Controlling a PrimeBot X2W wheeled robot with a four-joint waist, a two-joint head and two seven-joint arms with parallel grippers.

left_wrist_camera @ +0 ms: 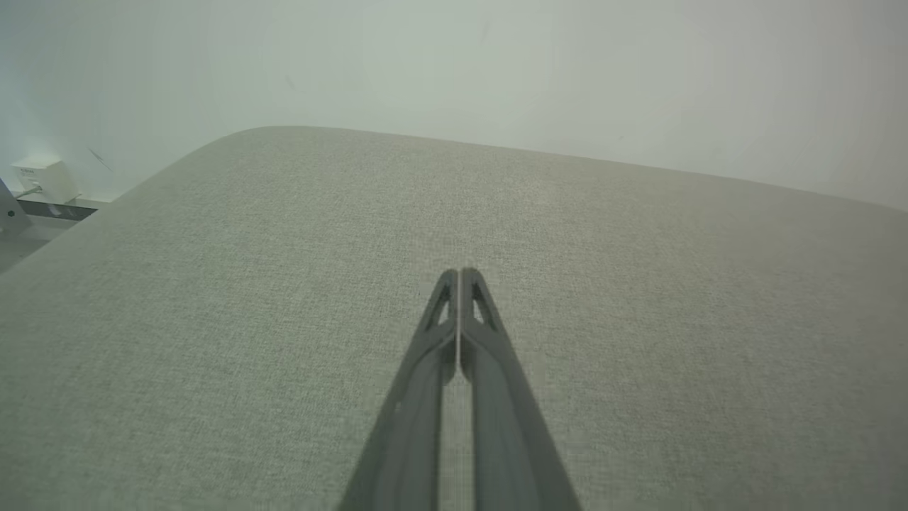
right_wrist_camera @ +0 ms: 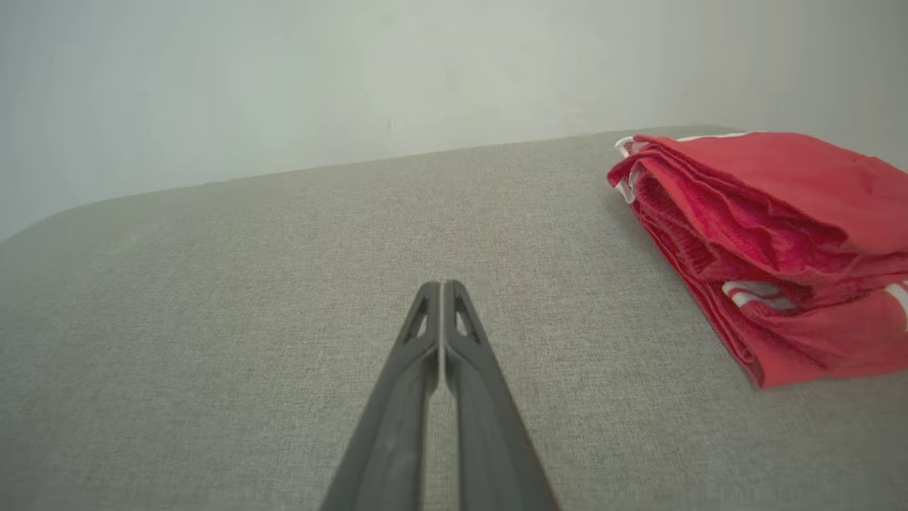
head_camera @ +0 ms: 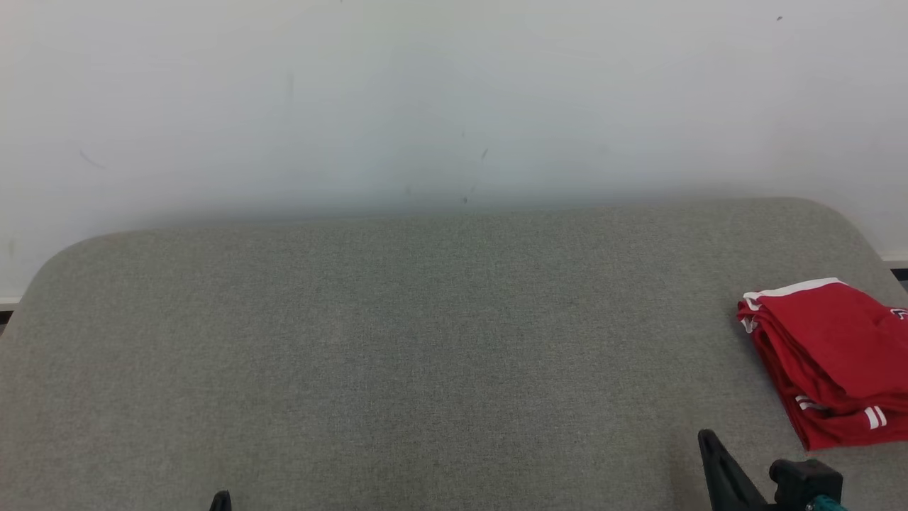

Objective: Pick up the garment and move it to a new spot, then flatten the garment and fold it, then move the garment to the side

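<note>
As it lies, the garment (head_camera: 830,355) runs near-to-far.

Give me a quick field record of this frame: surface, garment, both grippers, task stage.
surface: grey fabric-covered table, rounded corners, pale wall behind
garment: red with white stripes, folded into a layered stack, at the robot's right side of the table
left gripper: shut, empty, above bare fabric
right gripper: shut, empty, to the left of the garment, not touching it
task stage: garment looks folded and set to the side; nothing held
</note>
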